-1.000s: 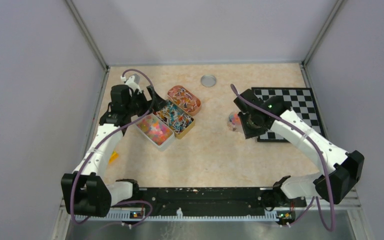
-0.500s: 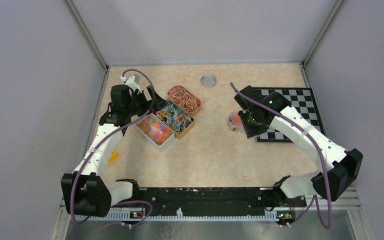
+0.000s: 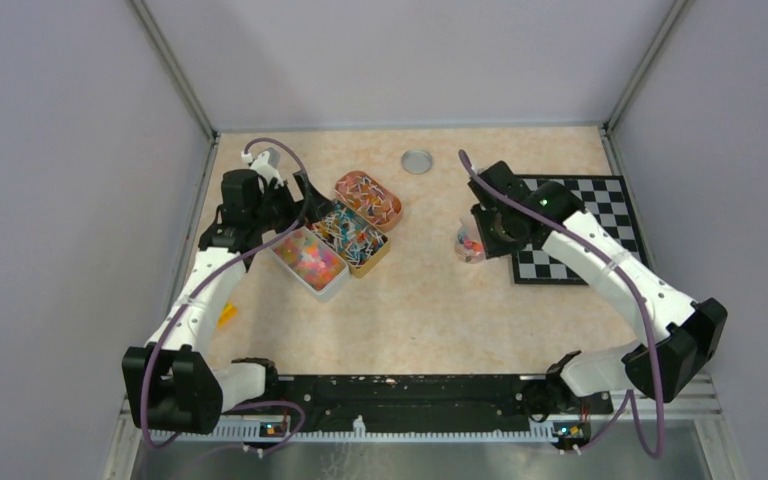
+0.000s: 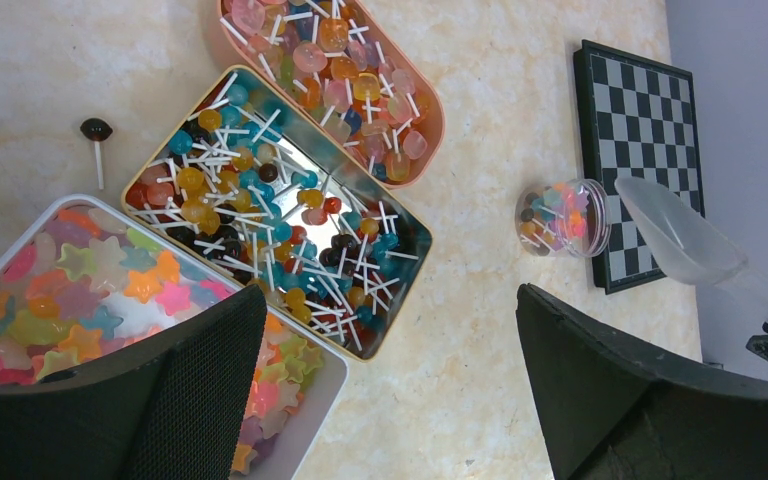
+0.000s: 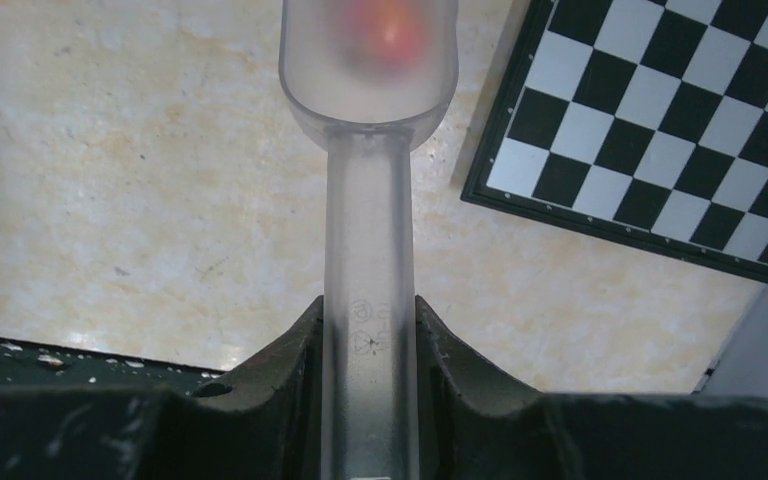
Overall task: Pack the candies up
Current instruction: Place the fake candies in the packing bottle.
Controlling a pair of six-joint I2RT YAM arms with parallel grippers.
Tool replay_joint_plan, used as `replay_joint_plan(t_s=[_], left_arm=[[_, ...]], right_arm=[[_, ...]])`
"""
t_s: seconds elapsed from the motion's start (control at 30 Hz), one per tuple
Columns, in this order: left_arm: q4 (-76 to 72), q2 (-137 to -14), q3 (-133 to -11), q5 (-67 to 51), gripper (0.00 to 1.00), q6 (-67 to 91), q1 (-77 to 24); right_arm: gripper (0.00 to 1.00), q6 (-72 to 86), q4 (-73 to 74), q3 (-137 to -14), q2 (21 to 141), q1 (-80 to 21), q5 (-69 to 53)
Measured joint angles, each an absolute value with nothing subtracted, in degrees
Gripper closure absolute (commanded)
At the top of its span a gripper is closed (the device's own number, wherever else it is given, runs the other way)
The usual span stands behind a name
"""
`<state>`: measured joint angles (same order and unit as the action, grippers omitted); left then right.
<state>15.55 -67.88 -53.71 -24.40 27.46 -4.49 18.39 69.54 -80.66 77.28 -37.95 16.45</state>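
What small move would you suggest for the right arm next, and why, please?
Probably lift the scoop away from the jar, to the left. The right gripper is shut on the scoop's handle, its bowl sits beside the jar of candies, and the reddish blur is those candies seen through the empty bowl.

The left gripper (image 4: 390, 310) stands wide open, its black fingers (image 4: 160, 400) filling 7 and 5 o'clock. At centre a metal tray (image 4: 425, 240) holds lollipops. A white tray (image 4: 332, 378) of star-shaped gummies touches it at 8 o'clock, and a pink oval tin (image 4: 440, 125) of lollipops sits at 12. One dark lollipop (image 4: 96, 130) lies loose at 10. At 3 o'clock, a small clear jar (image 4: 563, 217) of candies (image 4: 550, 215) sits against a checkerboard (image 4: 640, 130), with a translucent scoop (image 4: 675, 235) just beside it.
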Motion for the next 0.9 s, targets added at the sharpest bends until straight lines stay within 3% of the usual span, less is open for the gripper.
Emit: replay_joint_plan(t_s=[0.53, 0.9], left_arm=[[15.6, -66.8, -53.6, -23.0, 0.01, 27.4, -4.5], [15.5, -65.8, -53.4, -21.8, 0.01, 27.3, -4.5]], right_arm=[[1.00, 18.3, 30.0, -67.3, 73.1, -37.8, 15.4], [1.00, 20.2, 15.2, -63.7, 86.0, -37.7, 14.3]])
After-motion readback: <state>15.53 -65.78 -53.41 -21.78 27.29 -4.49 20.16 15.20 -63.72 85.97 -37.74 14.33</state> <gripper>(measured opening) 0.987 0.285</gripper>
